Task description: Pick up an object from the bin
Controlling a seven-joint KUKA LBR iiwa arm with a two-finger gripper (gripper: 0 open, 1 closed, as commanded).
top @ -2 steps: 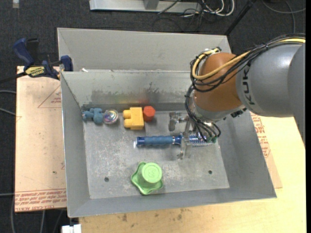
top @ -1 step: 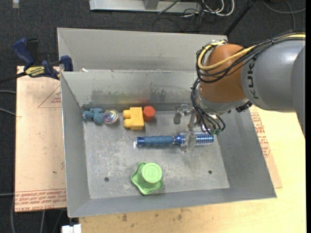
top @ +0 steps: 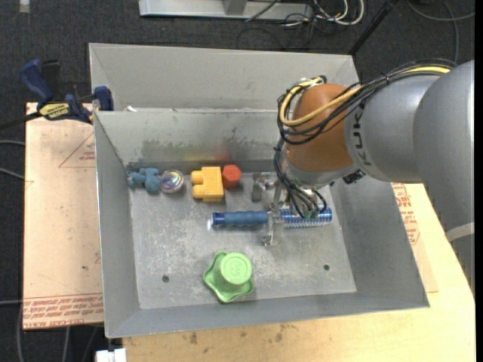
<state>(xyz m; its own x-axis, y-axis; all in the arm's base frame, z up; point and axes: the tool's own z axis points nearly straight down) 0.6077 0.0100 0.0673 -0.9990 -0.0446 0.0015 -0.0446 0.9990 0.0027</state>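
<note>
Arm [top: 407, 127] low over blue brush [top: 238, 219] at ctr of grey bin [top: 173, 255].

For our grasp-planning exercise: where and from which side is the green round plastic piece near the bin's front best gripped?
Likely from straight above, across the green round plastic piece at its narrower top, not its wavy edge; it lies alone, sides free.

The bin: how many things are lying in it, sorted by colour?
Blue: 2, a toy figure and a brush
Yellow: 1, a block
Red: 1, a small piece
Green: 1, a cup
Silvery: 1, a ball
Total: 6
</note>
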